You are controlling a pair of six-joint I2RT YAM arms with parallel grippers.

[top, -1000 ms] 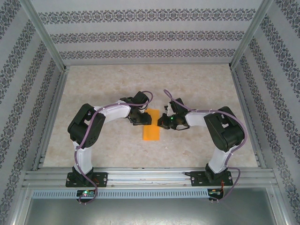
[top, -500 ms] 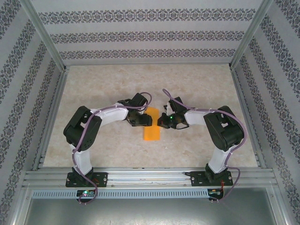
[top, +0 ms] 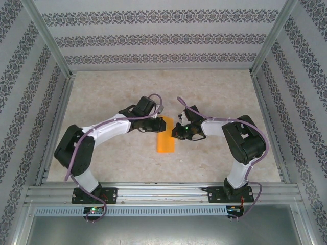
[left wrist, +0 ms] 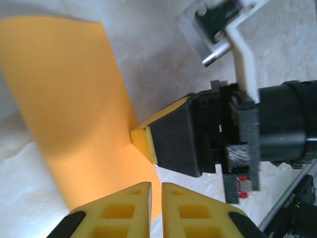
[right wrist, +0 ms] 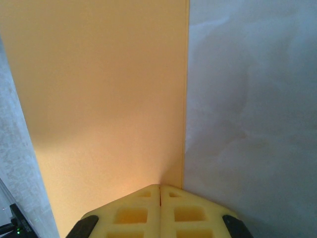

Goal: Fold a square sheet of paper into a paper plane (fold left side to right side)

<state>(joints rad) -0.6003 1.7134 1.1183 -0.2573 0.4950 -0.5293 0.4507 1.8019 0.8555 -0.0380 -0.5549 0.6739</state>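
Beige table (top: 102, 102) inside patterned walls. Mid-table lay folded orange paper strip (top: 165, 142), flat, between both grippers. Pressed-together right gripper (right wrist: 159, 187) pinned strip's right edge, likely holding fold down. Nearly closed left gripper (left wrist: 155, 187) hovered over strip, nothing seen between fingers.

pale marbled table (top: 214, 92) enclosed by patterned walls (top: 153, 38).

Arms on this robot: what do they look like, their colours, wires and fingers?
Both the left arm and the right arm have white links, bulky black joints and purple cables looping along them. The left gripper and right gripper have yellow fingers with square hollows, black at the outer edges.
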